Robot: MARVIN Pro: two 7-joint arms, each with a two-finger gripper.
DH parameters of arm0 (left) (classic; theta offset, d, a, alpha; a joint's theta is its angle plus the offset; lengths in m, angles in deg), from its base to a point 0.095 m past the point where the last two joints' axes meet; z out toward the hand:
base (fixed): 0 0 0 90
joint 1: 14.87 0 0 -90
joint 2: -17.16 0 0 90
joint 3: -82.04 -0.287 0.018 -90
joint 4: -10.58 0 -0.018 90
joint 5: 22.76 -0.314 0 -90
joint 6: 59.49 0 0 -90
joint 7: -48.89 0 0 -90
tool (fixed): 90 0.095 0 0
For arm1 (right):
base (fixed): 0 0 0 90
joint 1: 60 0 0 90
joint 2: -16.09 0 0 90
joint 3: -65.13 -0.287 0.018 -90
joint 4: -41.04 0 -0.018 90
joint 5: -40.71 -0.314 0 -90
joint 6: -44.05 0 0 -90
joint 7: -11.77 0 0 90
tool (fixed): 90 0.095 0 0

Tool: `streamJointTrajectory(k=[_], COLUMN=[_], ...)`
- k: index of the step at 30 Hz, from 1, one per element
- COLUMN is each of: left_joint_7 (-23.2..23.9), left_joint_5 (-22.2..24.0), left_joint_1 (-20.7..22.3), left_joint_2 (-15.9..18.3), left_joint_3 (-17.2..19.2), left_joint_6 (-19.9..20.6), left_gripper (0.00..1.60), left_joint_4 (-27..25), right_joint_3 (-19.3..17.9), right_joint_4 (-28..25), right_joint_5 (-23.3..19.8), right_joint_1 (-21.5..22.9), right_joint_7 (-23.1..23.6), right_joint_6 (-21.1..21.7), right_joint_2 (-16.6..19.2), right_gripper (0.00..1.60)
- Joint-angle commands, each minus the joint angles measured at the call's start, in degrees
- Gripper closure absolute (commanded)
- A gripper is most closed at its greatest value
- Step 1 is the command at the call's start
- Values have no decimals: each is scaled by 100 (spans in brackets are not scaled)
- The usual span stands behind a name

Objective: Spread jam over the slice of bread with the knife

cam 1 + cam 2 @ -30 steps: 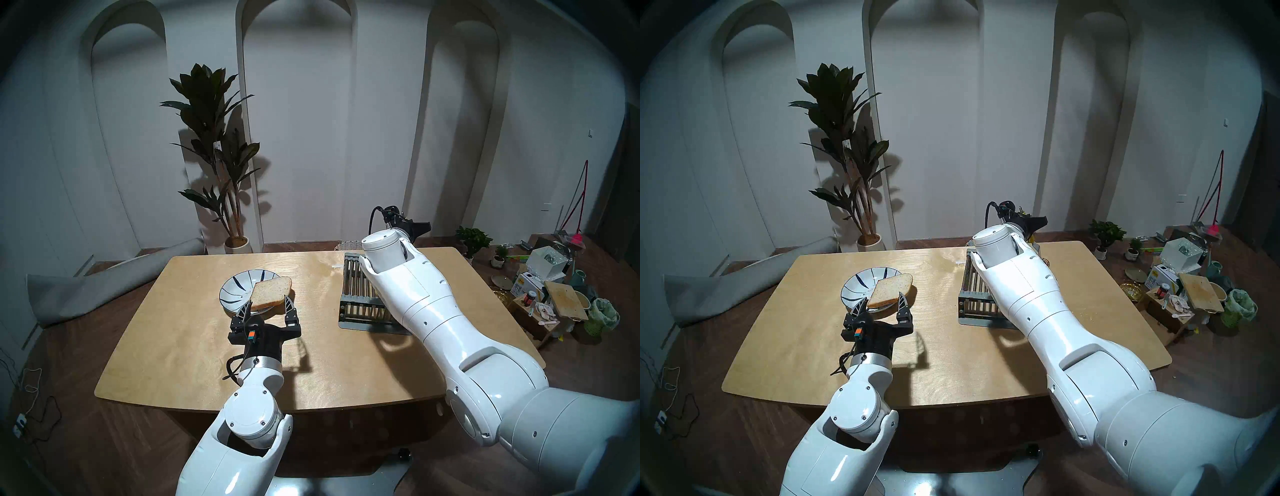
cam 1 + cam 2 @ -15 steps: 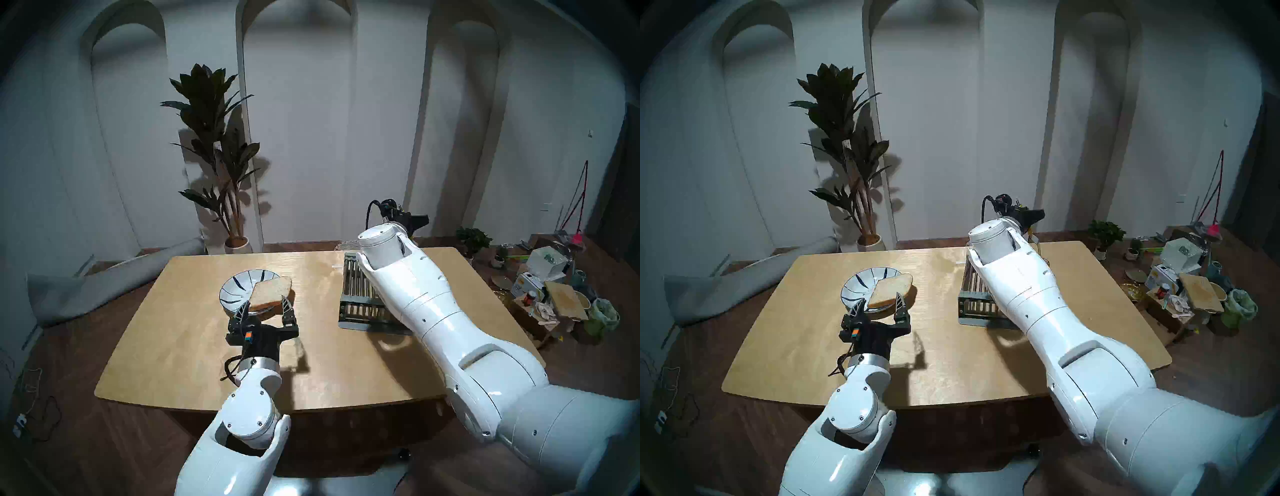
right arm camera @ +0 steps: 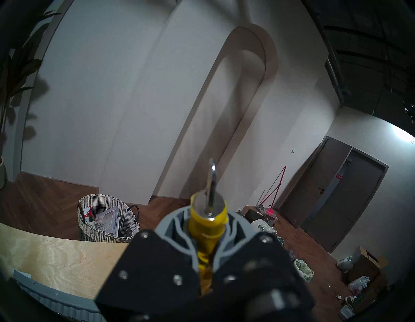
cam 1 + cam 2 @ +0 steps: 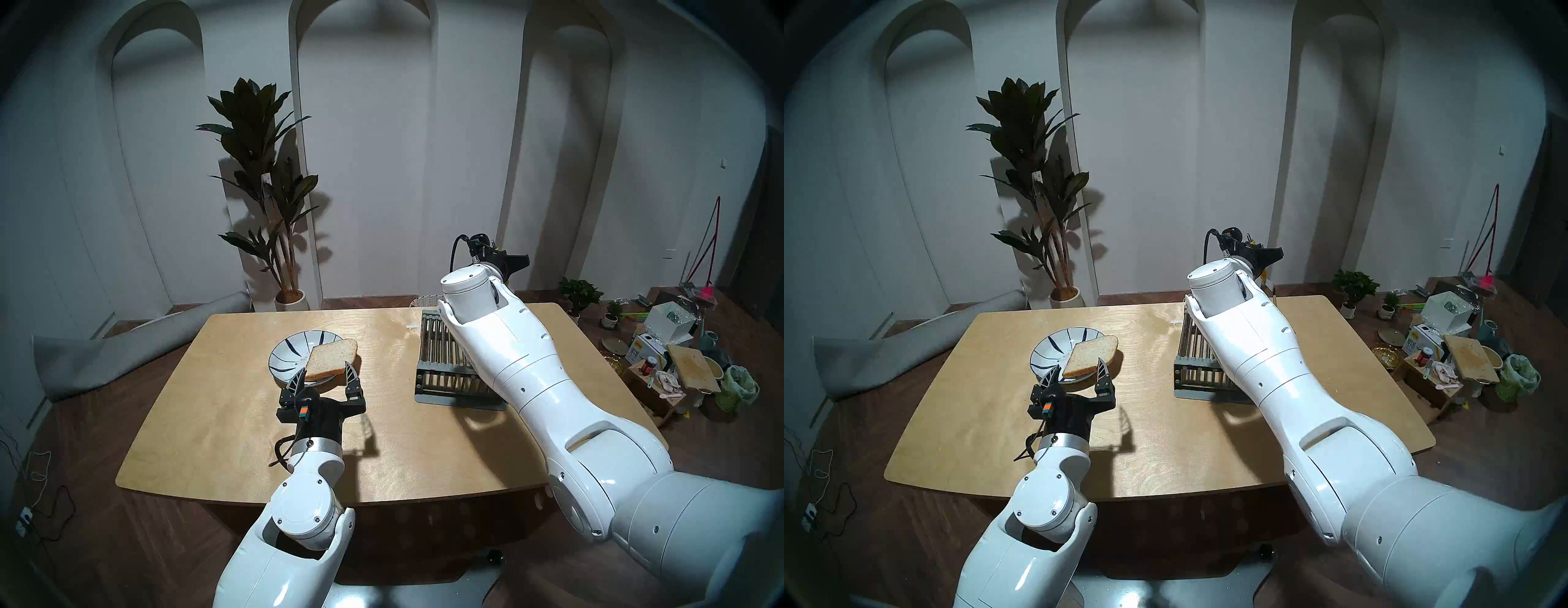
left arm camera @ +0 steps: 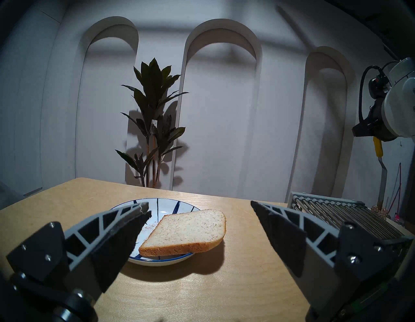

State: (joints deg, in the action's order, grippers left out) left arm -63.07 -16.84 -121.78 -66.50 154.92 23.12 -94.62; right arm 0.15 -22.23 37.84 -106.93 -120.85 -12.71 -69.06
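The slice of bread [image 4: 331, 358] lies tilted on a white plate with blue stripes [image 4: 286, 352], overhanging the plate's right rim [image 5: 157, 262]. My left gripper [image 4: 326, 368] hovers open just in front of the bread [image 5: 186, 231], its fingers wide on either side and touching nothing. My right gripper [image 3: 207, 217] is shut on the yellow handle of the knife [image 3: 206, 222]. It is raised over the table's far right, behind the rack. The silver blade [image 5: 381, 180] hangs straight down there. The jam is partly hidden behind my right arm and the rack.
A grey slatted rack [image 4: 437, 361] stands on the right half of the wooden table [image 4: 237, 424], partly under my right arm. A wicker basket [image 3: 107, 220] sits on the floor past the far edge. Boxes and clutter [image 4: 679, 361] fill the floor at right.
My right gripper has risen a little with the knife in it. The left gripper has stayed open by the bread, shifting only slightly.
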Motion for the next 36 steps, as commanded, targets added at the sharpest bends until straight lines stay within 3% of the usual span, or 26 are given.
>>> streamJointTrajectory(k=[1,19,30,36], left_joint_7=[14,77,18,15], left_joint_5=[-35,-52,-111,-112], left_joint_1=[30,146,80,35], left_joint_2=[1,-22,34,118], left_joint_3=[-24,-49,53,165], left_joint_6=[-42,1,-56,-4], left_gripper=[0,0,0,0], left_joint_4=[-126,-51,-209,-337], right_joint_3=[-62,-459,-681,-877], right_joint_4=[-367,-1614,-2409,-2813], right_joint_5=[-30,-433,-811,-1203], right_joint_1=[20,-281,-333,-414], right_joint_7=[3,105,170,270], right_joint_6=[38,462,619,610], right_joint_2=[22,196,39,-217], right_gripper=[160,160,160,160])
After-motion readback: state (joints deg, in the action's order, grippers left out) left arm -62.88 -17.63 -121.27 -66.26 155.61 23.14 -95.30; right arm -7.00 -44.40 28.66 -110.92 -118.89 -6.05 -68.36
